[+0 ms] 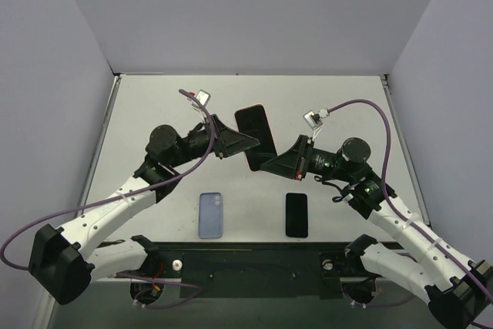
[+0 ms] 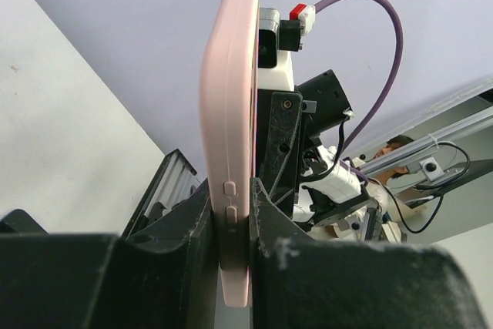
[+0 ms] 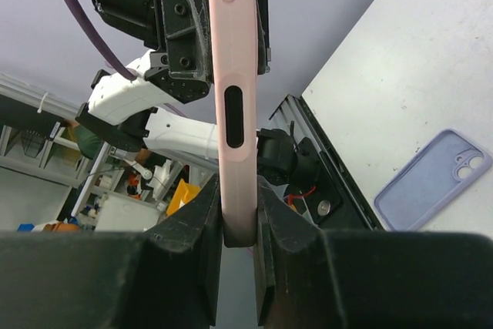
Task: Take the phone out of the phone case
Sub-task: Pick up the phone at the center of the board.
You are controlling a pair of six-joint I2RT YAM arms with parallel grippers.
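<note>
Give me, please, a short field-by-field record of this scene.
held item: pink-cased phone, lifted off the table between both arms
left pincer: shut on the edge with two small buttons
right pincer: shut on the opposite edge
lying on table: lavender case, black phone, side by side, apart
task state: phone not yet out of case

1. My left arm [image 1: 115, 206] rises from the near-left base, elbow bent, with its wrist pointing right toward the middle.
2. My left gripper [image 1: 250, 142] has both fingers pressed tight on the sides of the pink phone case [image 2: 227, 75].
3. My right arm [image 1: 400, 227] rises from the near-right base, wrist pointing left.
4. My right gripper [image 1: 266, 166] is clamped on the same case's near end, just beside my left gripper.
</note>
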